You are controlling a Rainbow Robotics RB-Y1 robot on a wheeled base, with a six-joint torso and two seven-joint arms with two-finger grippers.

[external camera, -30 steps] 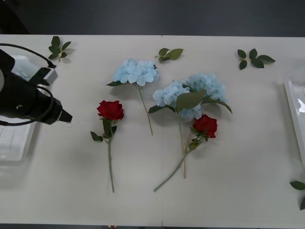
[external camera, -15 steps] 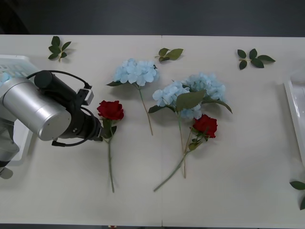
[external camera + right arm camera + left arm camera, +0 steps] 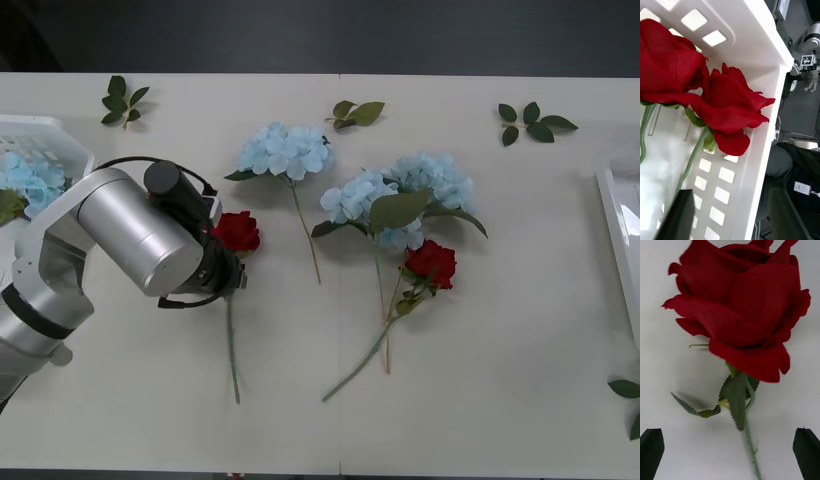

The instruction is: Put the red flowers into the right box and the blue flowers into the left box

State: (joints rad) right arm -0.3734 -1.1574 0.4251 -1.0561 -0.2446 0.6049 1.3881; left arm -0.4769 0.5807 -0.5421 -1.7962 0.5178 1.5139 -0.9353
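Left gripper (image 3: 730, 450) is hovering with fingers spread wide over a red rose (image 3: 236, 231) lying on the table (image 3: 500, 400), straddling its stem. Right gripper is sitting over the right box (image 3: 763, 67), fingers opening; two red roses (image 3: 722, 105) are lying inside. Blue flowers (image 3: 285, 150) are lying mid-table; another cluster (image 3: 30, 180) is resting in the left box (image 3: 45, 130).

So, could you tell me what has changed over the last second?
The left arm swung from over the left box rightward to the left red rose; the left gripper now hangs open above its stem, gripping nothing. A blue flower in that box is uncovered. The table flowers haven't moved.
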